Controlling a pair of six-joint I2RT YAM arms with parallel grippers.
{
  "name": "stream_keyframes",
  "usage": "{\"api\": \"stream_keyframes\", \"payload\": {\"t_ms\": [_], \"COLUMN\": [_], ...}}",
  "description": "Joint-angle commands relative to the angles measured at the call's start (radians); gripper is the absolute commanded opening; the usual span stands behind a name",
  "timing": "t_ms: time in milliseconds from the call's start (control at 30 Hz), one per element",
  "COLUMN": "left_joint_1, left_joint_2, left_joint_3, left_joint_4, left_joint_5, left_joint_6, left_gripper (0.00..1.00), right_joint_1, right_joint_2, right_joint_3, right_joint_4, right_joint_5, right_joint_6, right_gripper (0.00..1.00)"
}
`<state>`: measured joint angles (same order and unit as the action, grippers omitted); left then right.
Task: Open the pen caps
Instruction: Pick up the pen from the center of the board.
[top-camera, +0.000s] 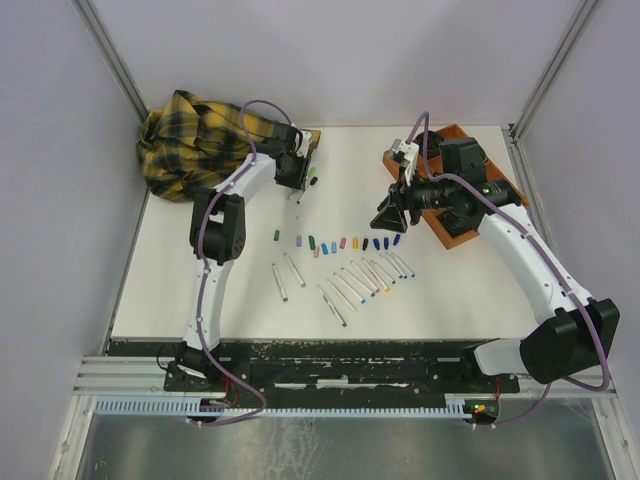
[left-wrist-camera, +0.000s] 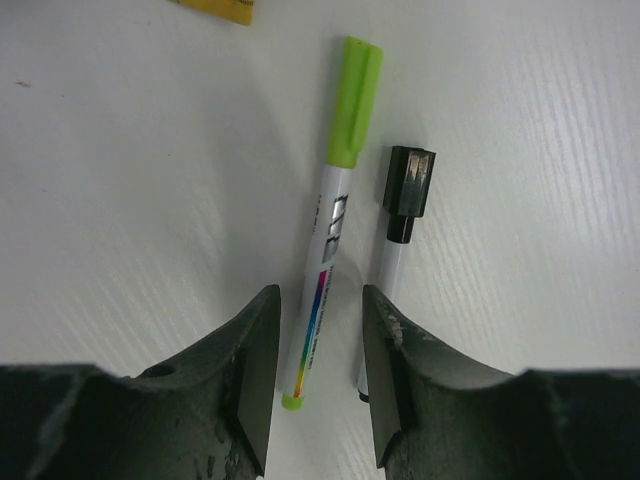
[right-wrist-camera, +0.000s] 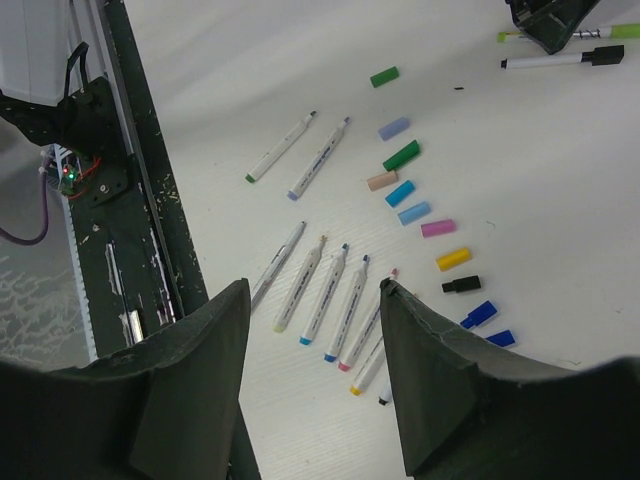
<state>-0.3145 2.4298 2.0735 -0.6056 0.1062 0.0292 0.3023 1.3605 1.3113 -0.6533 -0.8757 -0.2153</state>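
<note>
Straddling the barrel (left-wrist-camera: 325, 230) below the lime cap (left-wrist-camera: 355, 100) with my left gripper (left-wrist-camera: 318, 310), jaws part-open, not clamped, right gripper (right-wrist-camera: 312, 295) wide, empty

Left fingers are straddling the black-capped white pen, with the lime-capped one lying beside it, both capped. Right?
Not quite. The left wrist view shows the left fingers straddling the white pen with the lime-green cap; the black-capped white pen is the one lying beside it. Both are capped.
</note>
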Motion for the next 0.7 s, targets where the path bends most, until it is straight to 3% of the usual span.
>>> {"api": "stream_keyframes", "payload": {"t_ms": [0, 200, 667], "left_joint_1": [0.001, 0.004, 0.004], "left_joint_2": [0.017, 0.034, 0.008], "left_joint_3": [0.045, 0.045, -0.031], "left_joint_4": [-0.006, -0.015, -0.005], "left_joint_5": [0.019, -0.011, -0.096], "left_joint_6": [0.052, 0.051, 0.064], "left_gripper": [0.44, 0.4, 0.18], "right_joint_1": [-0.005, -0.008, -0.013], "right_joint_2": [0.002, 0.002, 0.02], "right_joint_3": [0.008, 0.007, 0.008], "right_joint_4": [0.016, 0.016, 0.016], "right_joint_5": [-0.035, -0.043, -0.097], "right_joint_6": [-0.022, -0.022, -0.005], "right_gripper": [0.62, 0.62, 0.62]}}
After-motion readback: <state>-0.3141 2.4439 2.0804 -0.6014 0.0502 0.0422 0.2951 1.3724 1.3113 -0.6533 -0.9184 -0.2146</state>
